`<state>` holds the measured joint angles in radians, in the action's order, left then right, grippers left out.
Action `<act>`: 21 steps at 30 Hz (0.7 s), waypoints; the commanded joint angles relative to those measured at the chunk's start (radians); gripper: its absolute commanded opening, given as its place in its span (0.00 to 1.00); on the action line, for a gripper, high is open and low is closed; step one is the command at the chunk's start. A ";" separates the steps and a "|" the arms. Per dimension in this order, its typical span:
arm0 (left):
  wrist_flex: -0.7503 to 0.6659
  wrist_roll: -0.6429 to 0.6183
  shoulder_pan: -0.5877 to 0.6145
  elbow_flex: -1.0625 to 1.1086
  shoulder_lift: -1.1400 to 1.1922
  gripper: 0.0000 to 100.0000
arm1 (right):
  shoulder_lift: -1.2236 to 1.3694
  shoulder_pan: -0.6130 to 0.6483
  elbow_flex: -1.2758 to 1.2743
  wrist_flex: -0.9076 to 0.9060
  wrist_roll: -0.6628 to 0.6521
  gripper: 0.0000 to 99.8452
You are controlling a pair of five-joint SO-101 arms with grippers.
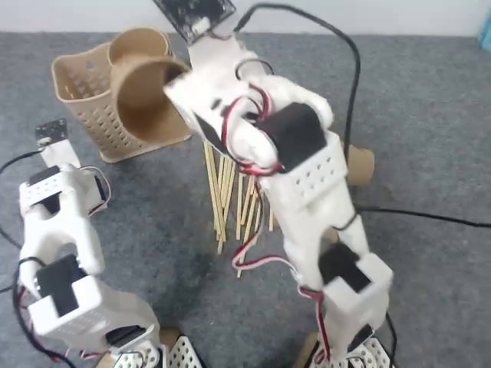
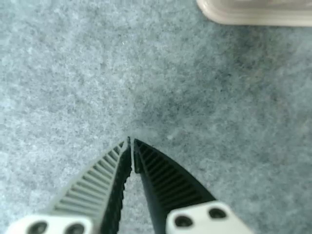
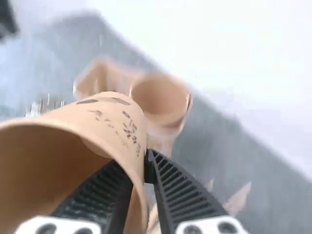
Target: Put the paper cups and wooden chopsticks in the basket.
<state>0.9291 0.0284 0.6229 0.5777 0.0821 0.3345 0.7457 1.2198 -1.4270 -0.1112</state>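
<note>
My right gripper [image 3: 146, 155] is shut on the rim of a brown paper cup [image 3: 68, 146], one finger inside and one outside. In the high view this tilted cup [image 1: 146, 92] hangs just at the tan slotted basket [image 1: 84, 100], its mouth facing the camera. A second paper cup [image 1: 140, 44] stands inside the basket [image 3: 92, 80]. Several wooden chopsticks [image 1: 230, 199] lie in a loose bundle on the grey carpet below the right arm. A third cup [image 1: 360, 165] lies partly hidden behind that arm. My left gripper [image 2: 130, 142] is shut and empty, pointing at bare carpet near the basket's base [image 2: 253, 12].
The left arm [image 1: 57, 199] stands at the table's left side, in front of the basket. A black cable [image 1: 349, 84] runs over the carpet at the right. A small teal object sits at the far edge.
</note>
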 commanded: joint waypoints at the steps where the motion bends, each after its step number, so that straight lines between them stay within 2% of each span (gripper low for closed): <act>1: -0.015 -0.011 -0.005 -0.035 -0.006 0.01 | 0.064 -0.015 0.098 0.151 0.009 0.01; 11: -0.015 -0.009 -0.005 -0.035 -0.006 0.01 | 0.291 -0.068 0.097 0.437 0.003 0.01; 21: -0.015 -0.008 -0.005 -0.035 -0.006 0.01 | 0.417 -0.111 0.095 0.443 0.003 0.01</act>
<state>0.9291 0.0284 0.6229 0.5777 0.0821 0.7518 0.6598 1.2689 -1.0004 -0.1112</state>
